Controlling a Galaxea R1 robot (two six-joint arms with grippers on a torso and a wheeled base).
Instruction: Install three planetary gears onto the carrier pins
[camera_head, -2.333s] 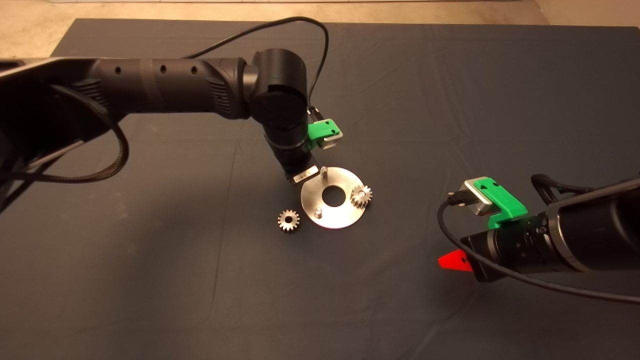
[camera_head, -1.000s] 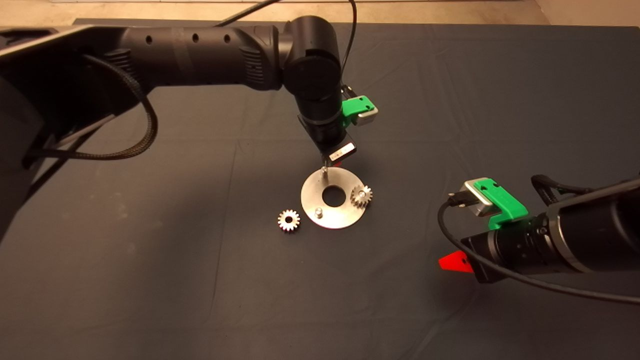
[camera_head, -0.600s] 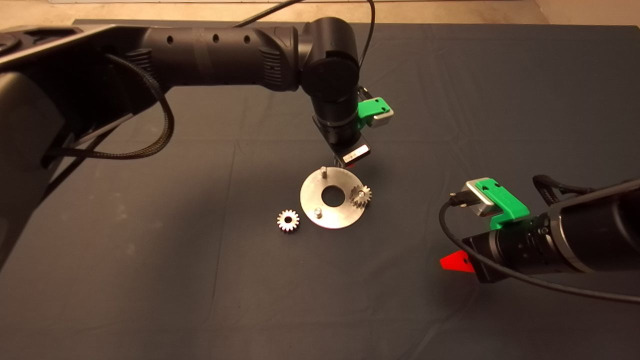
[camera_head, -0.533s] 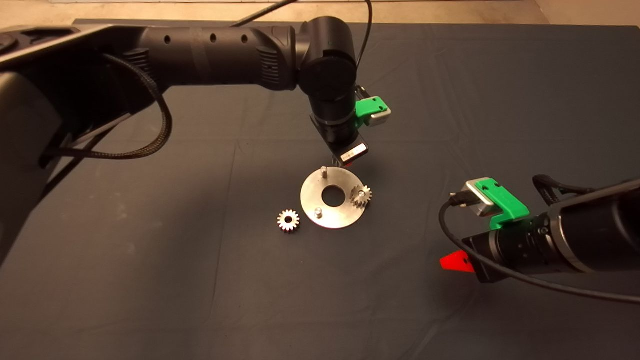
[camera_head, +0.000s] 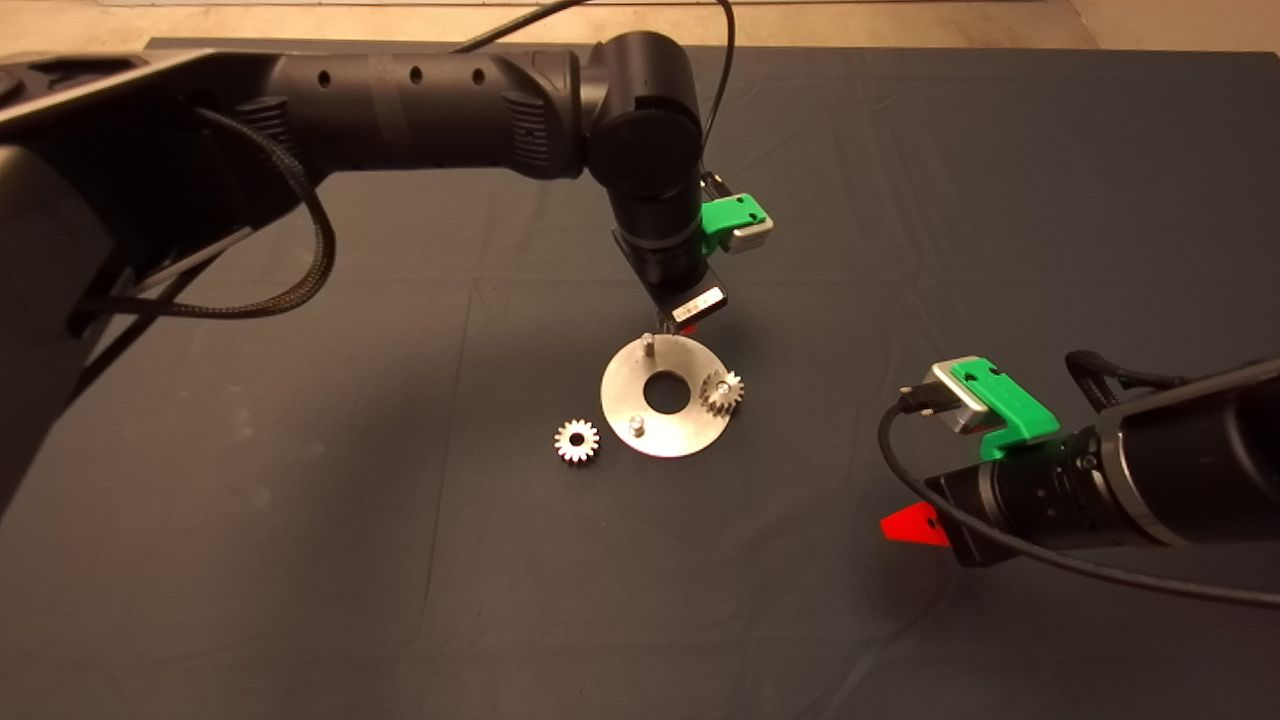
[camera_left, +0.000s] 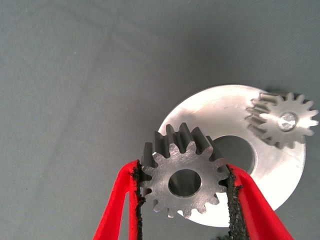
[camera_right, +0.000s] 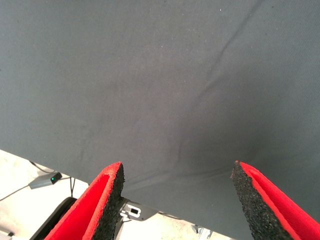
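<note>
Head view: the left gripper (camera_head: 688, 322) is held just above the far rim of the disc (camera_head: 667, 420), beside a bare pin (camera_head: 648, 343); its fingers are hidden there by the wrist. One gear (camera_head: 722, 391) is seated on the pin at the disc's right edge. A second gear (camera_head: 577, 441) is left lying on the mat (camera_head: 300, 560), just beside the disc's left rim, near another bare pin (camera_head: 635, 427). The right gripper (camera_head: 905, 525) is parked at the lower right, well apart from the disc.

Left wrist view: a third gear (camera_left: 184, 182) is seen clamped between the red fingers (camera_left: 117, 205), over the disc (camera_left: 220, 107); the seated gear (camera_left: 283, 120) is visible beyond.

Right wrist view: the right fingers (camera_right: 97, 202) are held wide apart over bare mat (camera_right: 160, 75), with floor and a cable shown past its edge.
</note>
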